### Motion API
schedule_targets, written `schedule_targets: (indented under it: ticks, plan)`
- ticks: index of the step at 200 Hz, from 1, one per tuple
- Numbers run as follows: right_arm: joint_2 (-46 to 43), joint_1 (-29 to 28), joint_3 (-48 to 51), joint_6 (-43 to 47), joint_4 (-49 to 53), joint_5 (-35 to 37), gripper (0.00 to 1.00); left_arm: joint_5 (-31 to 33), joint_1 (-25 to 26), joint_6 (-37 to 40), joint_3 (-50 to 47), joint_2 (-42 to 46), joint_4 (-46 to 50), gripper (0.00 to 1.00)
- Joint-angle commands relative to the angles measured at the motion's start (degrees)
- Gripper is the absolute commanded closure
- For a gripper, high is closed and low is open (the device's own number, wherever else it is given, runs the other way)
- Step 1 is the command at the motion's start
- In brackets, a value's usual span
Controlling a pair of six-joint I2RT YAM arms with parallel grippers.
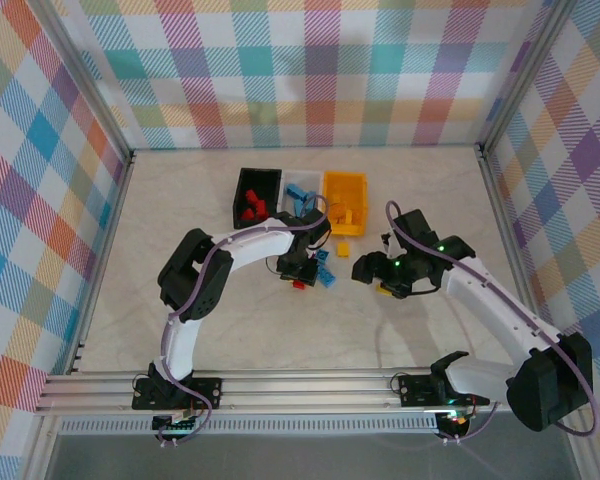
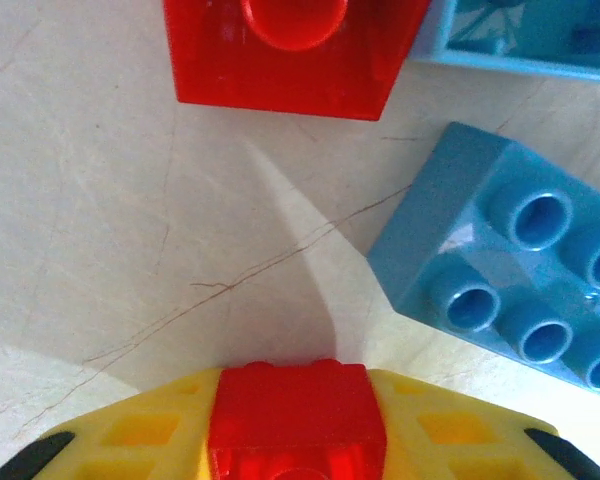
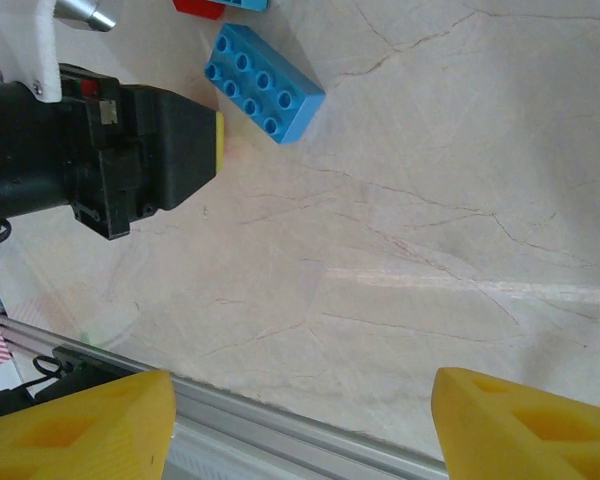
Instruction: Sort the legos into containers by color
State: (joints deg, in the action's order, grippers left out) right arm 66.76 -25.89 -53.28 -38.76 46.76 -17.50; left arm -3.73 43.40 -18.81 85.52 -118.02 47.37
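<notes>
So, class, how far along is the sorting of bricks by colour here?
Done: red bricks sit in the black plastic bin, blue bricks in the white bin, yellow bricks in the yellow-orange bin. In hand: the left gripper is closed on a small red plastic brick. Left: another red brick and light-blue studded bricks on the table; the right gripper is open and empty.
</notes>
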Motion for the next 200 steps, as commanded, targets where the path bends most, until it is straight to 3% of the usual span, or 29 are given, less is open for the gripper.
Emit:
schedule_targets:
  ticks: [1,44,78,108,151,200]
  plan:
    - [-1.3,0.2,0.5,-1.1,-0.8,-1.7,0.31,-1.0,0.5,-1.2,-2.4,0.9,0.3,0.65]
    - [-0.4,0.2,-1.0,-0.5,0.1,-1.8,0.31,-1.9,-0.7,-3.9,-4.4,5.5,2.6,0.67]
    - [6.7,0.2,-6.3,3.7,-0.3,-3.1,0.31,-1.3,-5.6,-2.4,1.5,8.6,8.2,0.67]
    - [8.9,0.2,-7.8,2.1,-3.3,-4.2,0.31,-1.0,-11.3,-1.6,8.0,9.3,9.8,0.66]
    - [8.7,0.0,-9.3,2.7,-1.2,-4.0,0.32,-1.1,-19.3,-0.8,21.0,2.6,10.9,0.66]
    - [9.3,0.0,-12.3,7.6,5.2,-1.9,0.32,0.0,-22.4,0.1,40.3,-10.5,14.6,0.65]
